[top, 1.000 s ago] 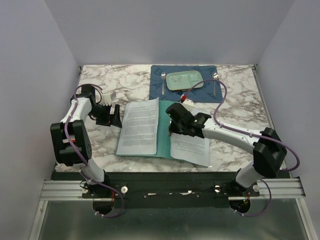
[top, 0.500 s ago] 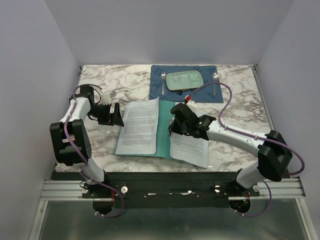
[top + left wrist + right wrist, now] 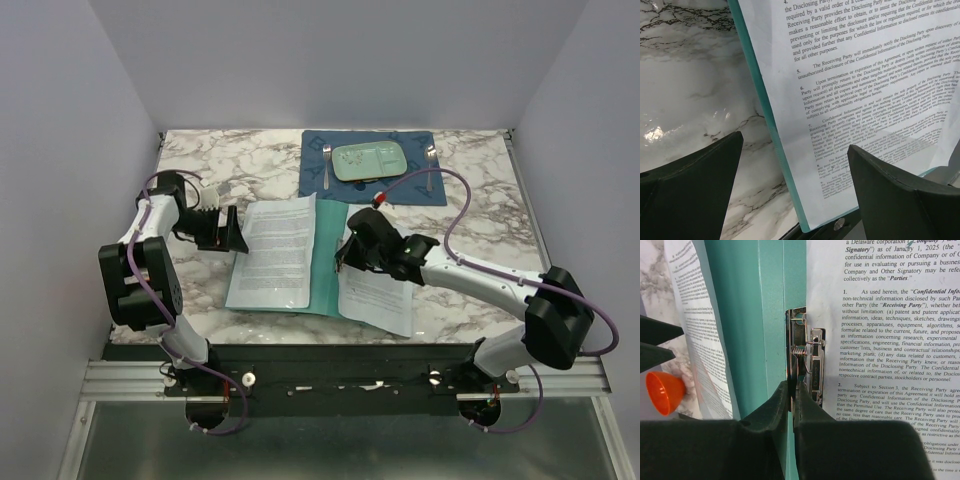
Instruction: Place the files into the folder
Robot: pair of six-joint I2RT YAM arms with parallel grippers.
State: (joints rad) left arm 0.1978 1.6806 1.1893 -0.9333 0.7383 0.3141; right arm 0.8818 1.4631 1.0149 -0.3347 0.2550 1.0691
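The teal folder (image 3: pixel 328 268) lies open in the middle of the table. One white printed file sheet (image 3: pixel 275 255) lies on its left leaf and another (image 3: pixel 378 298) on its right leaf. My right gripper (image 3: pixel 348 258) is over the centre crease. In the right wrist view it (image 3: pixel 796 385) is shut on the lever of the folder's metal clip (image 3: pixel 807 357), which sits at the left edge of the right sheet (image 3: pixel 890 325). My left gripper (image 3: pixel 234 233) is open and empty at the folder's left edge. In the left wrist view that teal edge (image 3: pixel 771 130) and its sheet (image 3: pixel 860 85) run between the spread fingers (image 3: pixel 900 200).
A dark blue placemat (image 3: pixel 318 180) at the back holds a pale green plate (image 3: pixel 368 160), with a fork (image 3: pixel 326 165) on its left and another piece of cutlery (image 3: pixel 430 165) on its right. A purple cable (image 3: pixel 455 215) loops over the right arm. An orange cone-shaped part (image 3: pixel 664 392) shows at the left of the right wrist view.
My right arm's elbow has swung to the right while its gripper stayed at the clip. The folder's left leaf and sheet have shifted slightly left. The left arm has barely moved.
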